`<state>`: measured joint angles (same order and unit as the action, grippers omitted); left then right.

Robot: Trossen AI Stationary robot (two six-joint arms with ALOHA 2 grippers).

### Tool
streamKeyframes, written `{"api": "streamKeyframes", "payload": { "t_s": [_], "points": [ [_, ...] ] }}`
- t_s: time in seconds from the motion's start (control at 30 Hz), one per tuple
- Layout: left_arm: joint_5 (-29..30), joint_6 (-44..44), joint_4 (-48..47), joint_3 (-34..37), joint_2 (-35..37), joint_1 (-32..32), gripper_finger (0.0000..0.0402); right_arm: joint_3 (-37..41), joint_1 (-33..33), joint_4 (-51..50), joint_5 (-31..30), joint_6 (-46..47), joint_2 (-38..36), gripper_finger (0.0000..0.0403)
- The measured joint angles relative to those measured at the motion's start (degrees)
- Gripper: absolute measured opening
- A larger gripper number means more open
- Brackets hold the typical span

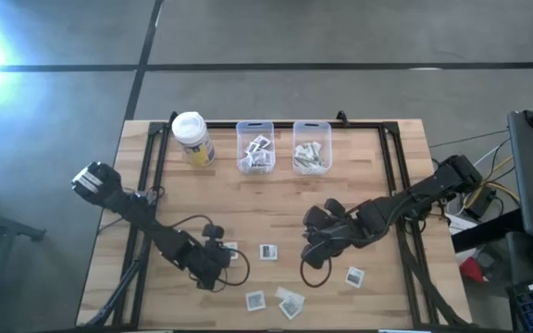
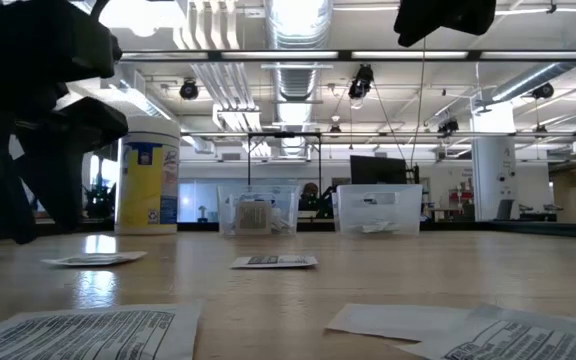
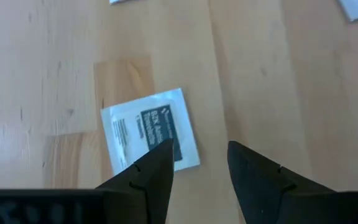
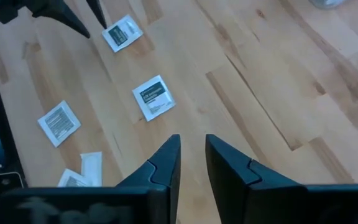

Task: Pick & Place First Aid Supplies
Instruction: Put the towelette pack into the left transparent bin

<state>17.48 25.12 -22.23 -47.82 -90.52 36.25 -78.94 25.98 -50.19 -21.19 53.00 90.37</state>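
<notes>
With my left gripper (image 3: 199, 167) parted low over a square packet (image 3: 149, 128) lying flat near-left on the table (image 1: 387, 185), I judge one finger could pin it — my right gripper (image 4: 192, 163) hovers empty, narrowly parted.

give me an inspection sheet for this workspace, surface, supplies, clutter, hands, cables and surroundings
Surface: wooden table, bare between items.
Job's things: loose packets near the front edge; more in two clear bins.
Clutter: yellow container with white lid, upright beside the bins.
Hands: left hand open, low over a square packet, one finger overlapping its corner; right hand empty, jaws slightly apart, above the table.
Cables: black loops by both arms.
Surroundings: concrete floor; equipment right of the table.
</notes>
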Motion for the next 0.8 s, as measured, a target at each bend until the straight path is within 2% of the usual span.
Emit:
{"api": "streamKeyframes", "payload": {
  "t_s": [0.5,0.8],
  "points": [
    [1.7,-5.9,2.9,4.1,0.0,0.0,0.0165,0.3,0.0,0.2,0.0,1.0,0.0,0.0059],
    [1.7,-10.0,4.4,4.7,0.0,-0.3,0.0165,0.3,0.0,1.2,0.0,1.0,0.0,0.0066]
  ]
}}
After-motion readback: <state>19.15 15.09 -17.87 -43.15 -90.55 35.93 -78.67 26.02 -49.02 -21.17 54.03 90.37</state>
